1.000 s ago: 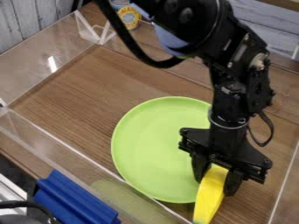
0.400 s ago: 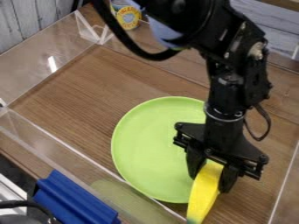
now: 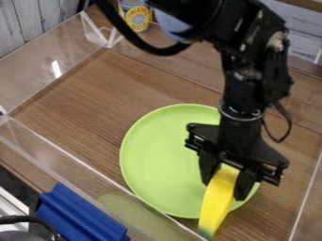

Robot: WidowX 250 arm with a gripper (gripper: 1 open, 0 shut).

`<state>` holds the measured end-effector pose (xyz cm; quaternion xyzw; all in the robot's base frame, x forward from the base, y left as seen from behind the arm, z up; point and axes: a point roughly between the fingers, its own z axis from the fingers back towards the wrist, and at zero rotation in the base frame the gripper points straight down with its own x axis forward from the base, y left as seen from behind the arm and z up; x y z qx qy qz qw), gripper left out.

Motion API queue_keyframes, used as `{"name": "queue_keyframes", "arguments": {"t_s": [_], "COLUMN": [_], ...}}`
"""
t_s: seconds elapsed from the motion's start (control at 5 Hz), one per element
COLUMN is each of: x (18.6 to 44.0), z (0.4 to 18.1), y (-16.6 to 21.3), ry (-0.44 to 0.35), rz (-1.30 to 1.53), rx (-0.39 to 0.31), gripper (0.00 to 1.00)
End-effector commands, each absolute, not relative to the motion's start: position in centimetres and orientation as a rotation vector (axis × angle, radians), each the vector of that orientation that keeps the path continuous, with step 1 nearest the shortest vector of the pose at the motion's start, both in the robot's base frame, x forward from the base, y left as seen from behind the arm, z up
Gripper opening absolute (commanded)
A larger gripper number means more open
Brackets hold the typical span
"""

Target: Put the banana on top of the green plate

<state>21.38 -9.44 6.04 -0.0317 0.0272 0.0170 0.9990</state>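
Note:
The yellow banana (image 3: 220, 200) hangs tilted, its upper end pinched between my gripper (image 3: 233, 175) fingers and its lower tip pointing down toward the plate's near right rim. My gripper points straight down and is shut on the banana, a little above the near right part of the green plate (image 3: 164, 155). The plate is large, round and lime green, lying flat on the wooden table. The black arm (image 3: 251, 66) rises from the gripper toward the upper middle of the view and hides part of the plate's right side.
Clear acrylic walls (image 3: 51, 71) fence the wooden table on the left and far sides. A blue block-like object (image 3: 75, 218) lies at the near left corner. A yellow-and-blue item (image 3: 138, 16) sits behind the far wall.
My gripper has lifted the banana and carried it slightly left, so the fruit now hangs higher against the plate's near right edge. The plate has stayed in place.

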Motion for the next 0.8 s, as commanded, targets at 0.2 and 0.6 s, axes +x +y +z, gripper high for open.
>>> {"name": "queue_keyframes", "arguments": {"t_s": [0.2,0.6], "x": [22.3,22.3], "z": [8.3,9.0], "y": [-8.8,-7.6], "ry": [-0.012,-0.025], "rz": [0.023,0.052], "rx": [-0.079,-0.075], "gripper": [0.00,0.00]}}
